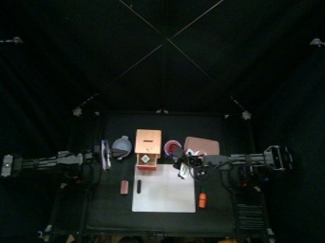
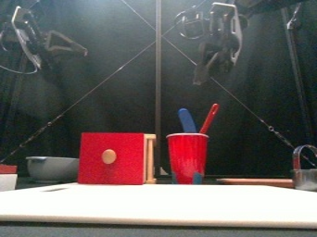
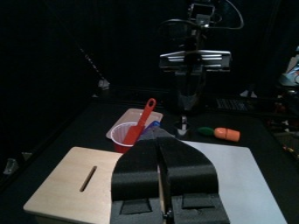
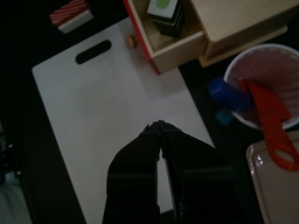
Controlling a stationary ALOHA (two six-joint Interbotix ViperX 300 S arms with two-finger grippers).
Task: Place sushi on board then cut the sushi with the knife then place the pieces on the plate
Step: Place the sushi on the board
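From where I stand the job has hardly begun. The white board [image 1: 162, 190] lies bare, with an orange toy [image 1: 202, 199] just off its four-o'clock edge, and the dark green sushi roll [image 4: 163, 10] lies in the pulled-out drawer [image 4: 198, 39] of the wooden box [image 1: 154, 140], at twelve o'clock from the board. The right hand [image 4: 158, 127] hangs high over the board's far side, jaws pressed together on nothing. The left hand [image 3: 163, 142] is likewise closed and empty, out toward ten o'clock. The red cup [image 2: 187, 155] with its two knives [image 2: 209, 118] stands just beside the box at three o'clock, the pink tray [image 1: 203, 144] beyond it. So I'd call this the first step — fetching the sushi. Next, a hand must open, dip into the drawer and lift the roll onto the board — without nudging the cup.
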